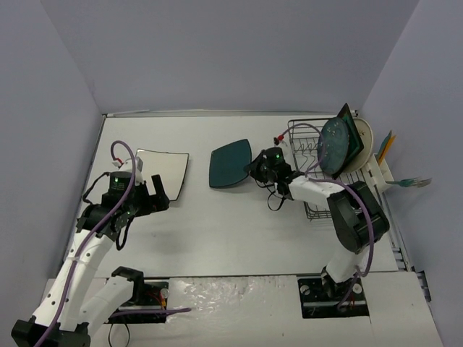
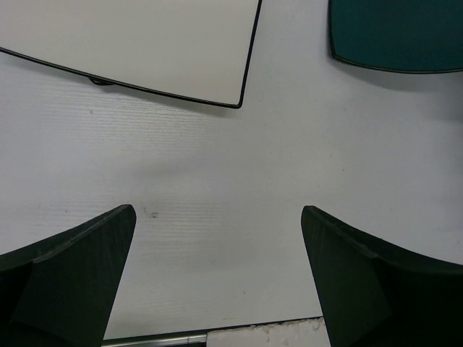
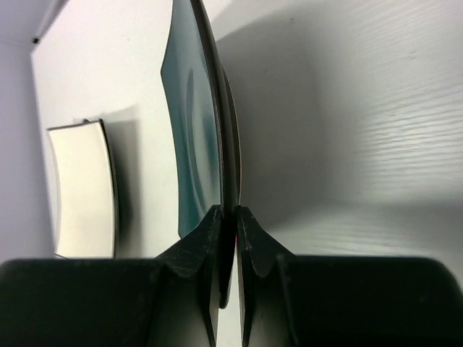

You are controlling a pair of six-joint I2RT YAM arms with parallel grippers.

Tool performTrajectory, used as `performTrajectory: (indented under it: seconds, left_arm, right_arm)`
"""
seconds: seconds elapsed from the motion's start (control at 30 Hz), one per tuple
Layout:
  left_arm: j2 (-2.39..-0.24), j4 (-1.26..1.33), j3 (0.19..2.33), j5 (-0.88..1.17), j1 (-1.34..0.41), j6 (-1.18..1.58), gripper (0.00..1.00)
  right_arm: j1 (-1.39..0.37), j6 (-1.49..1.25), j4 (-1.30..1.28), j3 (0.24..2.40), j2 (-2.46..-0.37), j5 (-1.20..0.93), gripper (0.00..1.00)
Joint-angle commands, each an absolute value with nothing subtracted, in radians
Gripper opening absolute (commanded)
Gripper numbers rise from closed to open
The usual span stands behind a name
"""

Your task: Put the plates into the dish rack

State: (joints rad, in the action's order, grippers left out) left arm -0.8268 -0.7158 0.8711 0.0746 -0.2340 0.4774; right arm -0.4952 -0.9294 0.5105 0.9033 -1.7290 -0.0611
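My right claw [image 3: 230, 217] is pressed together on the rim of the teal plate [image 3: 195, 123], pinching it edge-on with the rest of the plate stretching out ahead. I judge this grip lets me stand it up for the dish rack [image 1: 307, 141] just behind this claw, where the black plate [image 1: 338, 141] and cream plate [image 1: 367, 137] already stand upright. My left claw [image 2: 217, 238] hangs spread wide and empty over the desk [image 2: 217, 166]. The white plate [image 2: 145, 43] lies flat just ahead of its tips, untouched.
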Motion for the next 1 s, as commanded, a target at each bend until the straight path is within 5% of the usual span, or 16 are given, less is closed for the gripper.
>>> performTrajectory:
  seconds: [0.0,0.6,0.97]
  left_arm:
    - [-0.819,-0.690,0.928,0.077,-0.226,0.461,0.97]
    - [-0.834,-0.669,0.905,0.026,-0.221,0.394,0.97]
    - [-0.799,-0.676,0.862,-0.041,-0.220,0.362,0.97]
  right_arm:
    - [-0.469,-0.744,0.420,1.029,-1.557,-0.034,0.00]
    - [-0.284,-0.117,-0.027,1.381,-1.247,0.077,0.00]
    - [-0.117,0.091,-0.036,1.408,-1.248,0.186,0.00]
